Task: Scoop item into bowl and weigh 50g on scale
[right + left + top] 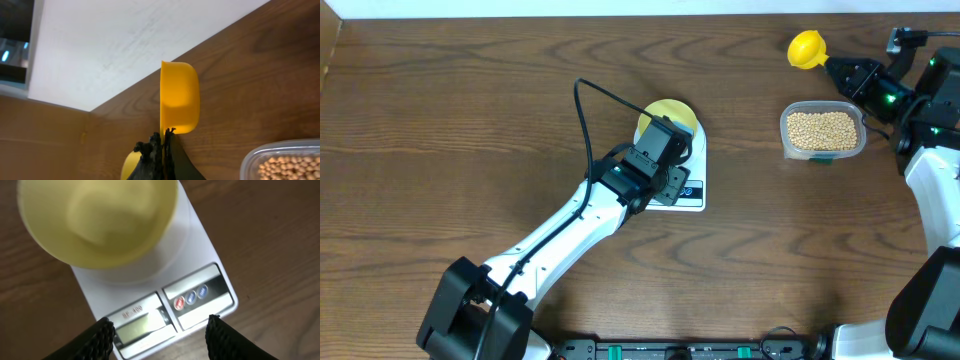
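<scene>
Partly open and empty, the left gripper (159, 336) is poised over the white rectangular digital scale (200, 255), on which the small round pale-yellow bowl (100, 245) is seated. At 2 o'clock, small tan grains (822, 129) are held in a clear plastic tub (785, 137); beyond, a bright yellow scoop (180, 100) is clamped in the right gripper (162, 150).

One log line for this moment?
left claw open above scale | bowl on scale | right claw shut on yellow scoop | soybeans in tub

grains (822, 130): tan, in clear tub (823, 155); bowl (100, 220): pale-yellow, empty, upright on scale (210, 260); scale: white, flat
</scene>
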You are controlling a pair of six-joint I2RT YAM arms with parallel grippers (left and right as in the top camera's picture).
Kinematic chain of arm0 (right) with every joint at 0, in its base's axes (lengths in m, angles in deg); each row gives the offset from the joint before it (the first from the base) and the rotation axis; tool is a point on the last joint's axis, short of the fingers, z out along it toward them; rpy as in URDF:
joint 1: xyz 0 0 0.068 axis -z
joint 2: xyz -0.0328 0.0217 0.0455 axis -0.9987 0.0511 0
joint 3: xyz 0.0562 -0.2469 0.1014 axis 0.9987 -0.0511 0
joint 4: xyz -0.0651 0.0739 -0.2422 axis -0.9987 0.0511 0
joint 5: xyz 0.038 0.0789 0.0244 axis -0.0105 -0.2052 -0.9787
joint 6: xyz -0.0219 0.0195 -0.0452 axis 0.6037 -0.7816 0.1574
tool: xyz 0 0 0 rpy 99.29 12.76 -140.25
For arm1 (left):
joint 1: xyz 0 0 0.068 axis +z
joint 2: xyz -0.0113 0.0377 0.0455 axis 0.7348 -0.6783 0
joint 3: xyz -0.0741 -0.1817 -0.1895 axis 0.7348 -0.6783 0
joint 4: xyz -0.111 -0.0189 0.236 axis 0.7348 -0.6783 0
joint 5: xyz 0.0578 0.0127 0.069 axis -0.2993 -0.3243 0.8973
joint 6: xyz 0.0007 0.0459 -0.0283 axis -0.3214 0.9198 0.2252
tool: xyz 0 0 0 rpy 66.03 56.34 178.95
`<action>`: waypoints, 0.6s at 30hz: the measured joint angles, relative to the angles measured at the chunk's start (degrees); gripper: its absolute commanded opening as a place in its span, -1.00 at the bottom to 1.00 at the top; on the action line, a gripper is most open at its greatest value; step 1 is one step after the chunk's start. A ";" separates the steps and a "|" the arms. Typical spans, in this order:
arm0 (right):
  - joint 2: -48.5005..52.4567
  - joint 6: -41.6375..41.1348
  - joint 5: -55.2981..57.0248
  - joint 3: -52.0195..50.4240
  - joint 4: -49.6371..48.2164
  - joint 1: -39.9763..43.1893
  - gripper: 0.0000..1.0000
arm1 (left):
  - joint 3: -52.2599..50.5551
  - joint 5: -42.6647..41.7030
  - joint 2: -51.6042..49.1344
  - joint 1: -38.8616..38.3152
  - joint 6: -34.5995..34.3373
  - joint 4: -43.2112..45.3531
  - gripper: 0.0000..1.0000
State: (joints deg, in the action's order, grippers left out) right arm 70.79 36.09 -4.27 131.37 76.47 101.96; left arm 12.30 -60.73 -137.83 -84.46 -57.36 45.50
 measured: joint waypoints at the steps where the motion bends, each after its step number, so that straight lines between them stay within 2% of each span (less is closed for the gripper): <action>1: 0.00 0.57 0.52 0.00 0.02 -0.24 -0.98 | 0.00 -0.37 0.00 0.00 -0.04 -0.31 0.09; 10: 0.00 2.58 2.34 0.00 -0.13 -3.37 -0.98 | 0.00 -3.26 0.00 -1.03 -4.63 -3.17 0.10; 18: 0.00 2.60 2.32 0.00 0.57 -3.89 -0.98 | 0.00 -4.48 -3.72 -5.35 -4.72 -2.95 0.10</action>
State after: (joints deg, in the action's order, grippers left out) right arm 70.79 38.69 -1.95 131.37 77.04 98.07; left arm 12.30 -65.21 -141.54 -89.81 -62.08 42.54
